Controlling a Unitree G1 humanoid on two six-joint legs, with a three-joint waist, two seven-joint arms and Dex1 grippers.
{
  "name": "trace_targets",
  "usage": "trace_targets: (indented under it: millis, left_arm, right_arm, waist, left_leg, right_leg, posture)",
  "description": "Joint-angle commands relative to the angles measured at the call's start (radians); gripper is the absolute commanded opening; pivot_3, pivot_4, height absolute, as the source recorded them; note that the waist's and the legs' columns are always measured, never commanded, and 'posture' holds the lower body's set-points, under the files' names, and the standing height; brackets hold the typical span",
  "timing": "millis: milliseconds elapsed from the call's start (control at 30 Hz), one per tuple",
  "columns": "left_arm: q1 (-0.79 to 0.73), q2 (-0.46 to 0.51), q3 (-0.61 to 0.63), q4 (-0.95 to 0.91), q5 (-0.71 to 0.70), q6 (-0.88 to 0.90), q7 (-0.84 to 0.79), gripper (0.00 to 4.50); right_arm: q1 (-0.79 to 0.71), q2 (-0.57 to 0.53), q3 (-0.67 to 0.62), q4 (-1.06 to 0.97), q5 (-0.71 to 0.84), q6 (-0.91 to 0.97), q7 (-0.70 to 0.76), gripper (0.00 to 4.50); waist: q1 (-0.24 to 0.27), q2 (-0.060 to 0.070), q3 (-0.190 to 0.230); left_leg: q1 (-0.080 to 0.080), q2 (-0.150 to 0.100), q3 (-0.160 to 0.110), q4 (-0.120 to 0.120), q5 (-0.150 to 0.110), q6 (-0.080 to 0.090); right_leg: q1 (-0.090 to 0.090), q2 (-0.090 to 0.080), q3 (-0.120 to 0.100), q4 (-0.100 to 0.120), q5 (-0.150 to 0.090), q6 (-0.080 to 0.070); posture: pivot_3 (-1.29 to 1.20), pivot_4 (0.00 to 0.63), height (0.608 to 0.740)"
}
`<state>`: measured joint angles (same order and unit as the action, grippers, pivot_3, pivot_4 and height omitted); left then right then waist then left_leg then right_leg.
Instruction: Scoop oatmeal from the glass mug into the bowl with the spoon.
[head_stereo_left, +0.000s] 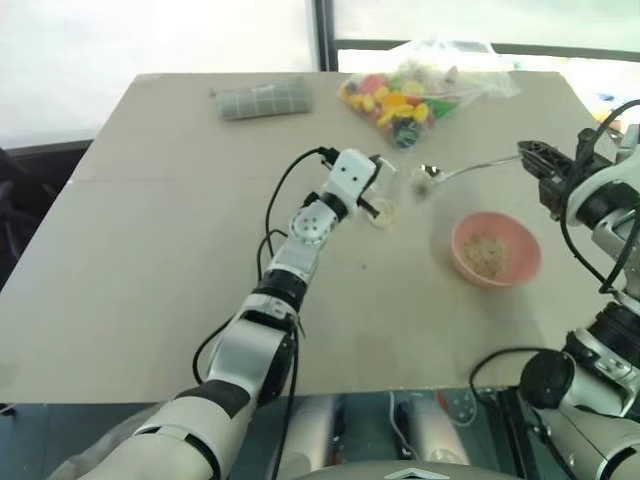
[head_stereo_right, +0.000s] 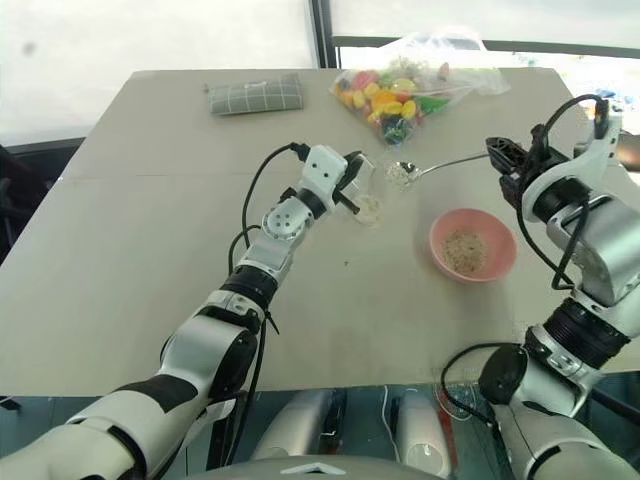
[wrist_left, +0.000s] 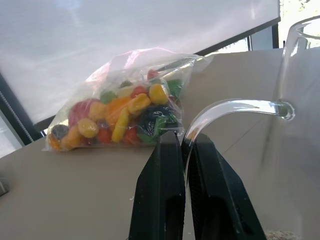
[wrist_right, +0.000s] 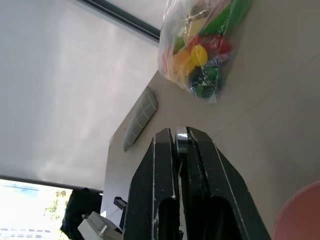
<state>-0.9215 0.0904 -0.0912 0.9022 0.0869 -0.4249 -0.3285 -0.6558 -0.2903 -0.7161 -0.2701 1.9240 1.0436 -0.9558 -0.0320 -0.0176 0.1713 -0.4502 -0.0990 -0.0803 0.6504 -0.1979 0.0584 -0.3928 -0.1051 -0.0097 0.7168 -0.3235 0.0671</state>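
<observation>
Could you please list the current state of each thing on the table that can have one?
Mug: handle held by left gripper, some oatmeal inside.
Spoon: held by right gripper, loaded, between mug and bowl.
Bowl: upright, holds oatmeal.
Candy bag: lying untouched.

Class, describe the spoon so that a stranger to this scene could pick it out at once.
Start at the beige table and find the salmon-pink bowl near its right side. Just beyond the bowl, the spoon hangs in the air, its handle pinched by the right end effector. It is the only shiny metal thing, with pale oatmeal heaped in its oval bowl.
</observation>
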Motion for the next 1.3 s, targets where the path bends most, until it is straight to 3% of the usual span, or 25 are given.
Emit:
trace_targets:
  millis: [33, 500, 1100, 1300]
  left_arm:
    - [-0.026, -0.004, 0.012, 0.007, -0.005, -0.035, 0.017, 0.07]
    - [-0.009, 0.005, 0.014, 0.008, -0.01, -0.074, 0.002, 0.07]
    - [-0.001, 0.004, 0.054, 0.025, -0.033, -0.061, 0.01, 0.07]
    - [0.011, -0.005, 0.053, 0.007, -0.031, -0.056, 0.021, 0.07]
  right_arm:
    - [0.036, -0.039, 0.06, -0.076, 0.048, -0.137, 0.012, 0.0]
    - [0.135, -0.096, 0.113, -0.136, 0.048, -0.306, 0.081, 0.0]
    - [0.425, -0.218, -0.035, -0.243, 0.048, -0.362, 0.18, 0.0]
    - [0.529, -0.326, -0.065, -0.21, 0.048, -0.305, 0.271, 0.0]
  waist:
    - [-0.005, 0.0, 0.0]
    - [-0.006, 0.0, 0.0]
    - [-0.002, 0.0, 0.0]
    - [-0.002, 0.0, 0.0]
  left_leg:
    - [0.0, 0.0, 0.0, 0.0, 0.0, 0.001]
    - [0.0, -0.001, 0.002, 0.001, 0.001, 0.008]
    - [0.0, -0.002, 0.002, 0.001, 0.001, 0.01]
    - [0.0, -0.002, 0.003, 0.001, 0.001, 0.011]
  right_leg:
    - [0.0, 0.0, 0.0, 0.0, 0.0, 0.001]
    - [0.0, 0.002, 0.0, -0.001, 0.005, 0.003]
    - [0.0, 0.002, 0.001, -0.001, 0.005, 0.004]
    - [0.001, 0.002, 0.0, -0.001, 0.006, 0.005]
  posture:
    - [0.0, 0.15, 0.718]
    - [0.0, 0.15, 0.718]
    - [0.0, 0.15, 0.718]
    - [0.0, 0.15, 0.718]
